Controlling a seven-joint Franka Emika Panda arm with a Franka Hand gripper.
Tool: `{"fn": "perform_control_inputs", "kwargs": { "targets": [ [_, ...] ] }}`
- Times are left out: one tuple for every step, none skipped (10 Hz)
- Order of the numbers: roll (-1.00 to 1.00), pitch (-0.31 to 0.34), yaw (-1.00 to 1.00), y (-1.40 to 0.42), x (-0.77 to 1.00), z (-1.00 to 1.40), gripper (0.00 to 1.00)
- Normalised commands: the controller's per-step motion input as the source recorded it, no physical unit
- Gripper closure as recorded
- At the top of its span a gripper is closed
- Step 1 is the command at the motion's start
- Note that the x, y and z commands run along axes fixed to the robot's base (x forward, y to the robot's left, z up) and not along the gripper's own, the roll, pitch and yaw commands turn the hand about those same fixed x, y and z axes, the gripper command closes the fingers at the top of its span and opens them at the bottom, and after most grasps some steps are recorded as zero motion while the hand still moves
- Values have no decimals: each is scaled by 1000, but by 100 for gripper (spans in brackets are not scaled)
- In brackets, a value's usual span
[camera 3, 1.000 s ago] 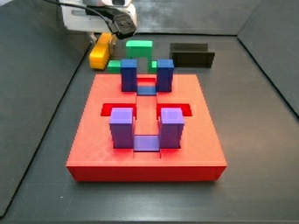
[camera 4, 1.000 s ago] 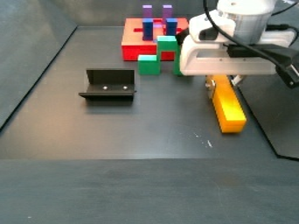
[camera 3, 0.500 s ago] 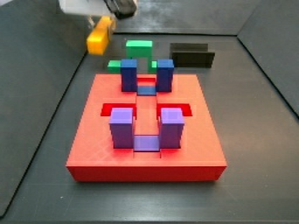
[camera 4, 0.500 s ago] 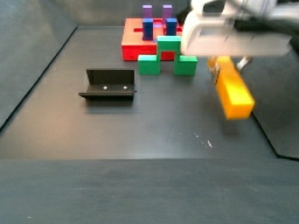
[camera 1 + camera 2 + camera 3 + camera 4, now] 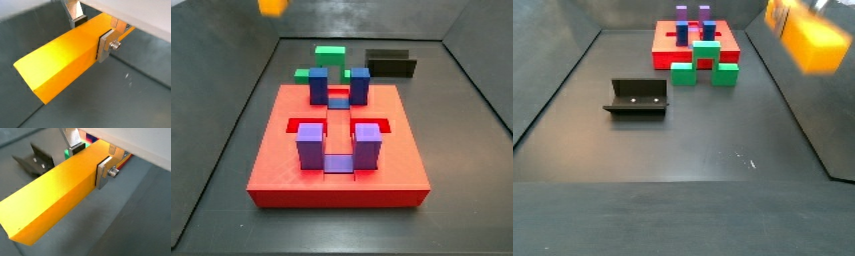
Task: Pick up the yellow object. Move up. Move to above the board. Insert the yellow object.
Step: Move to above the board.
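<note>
In a wrist view the claw (image 5: 93, 31) is clenched on the yellow bar (image 5: 63, 57), one silver finger (image 5: 107, 45) pressed flat against its long side and the other finger (image 5: 75, 16) on the opposite side. The grip sits near the middle, so the bar juts out free on both sides of the fingers, with only bare dark floor (image 5: 137, 95) beneath it; the bar is clearly off the ground.

In the second wrist view the same hold shows: the finger (image 5: 104, 172) clamps the bar (image 5: 53, 193) across its narrow width, a sound way to keep a smooth piece from twisting. Past the bar stand the fixture (image 5: 33, 160) and a glimpse of a green block (image 5: 69, 151).

In a side view only a yellow end of the bar (image 5: 271, 6) shows at the top edge, high above the far left corner of the floor; the claw itself is out of sight. The red board (image 5: 338, 150) lies in the middle with its purple and blue posts, a green block (image 5: 330, 56) and a black block (image 5: 390, 62) behind it.

In the remaining side view the bar (image 5: 810, 36) is a blurred streak high near the right wall, well apart from the board (image 5: 687, 40). Judging by this, the lift is under way and the carry to the board is yet to come.
</note>
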Motion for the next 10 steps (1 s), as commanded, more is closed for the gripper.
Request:
{"fn": "perform_control_inputs", "kwargs": {
  "targets": [
    [-4,64,-7,10,30,1400,100],
    [-10,90,-4,-4,12,1400,100],
    [-12,69,-4,-6,-6,890,100],
    [-14,44,-1,4,27,340,100],
    [-14,51,-4,7,52,174,100],
    [-22,103,95,-1400,665,200,100],
    [-22,102,96,-1400,660,188,100],
    [28,165,67,-1400,692,183,100],
    [-26,175,24,-1400,716,192,100],
    [-3,178,22,-1400,722,199,100]
  ]
}}
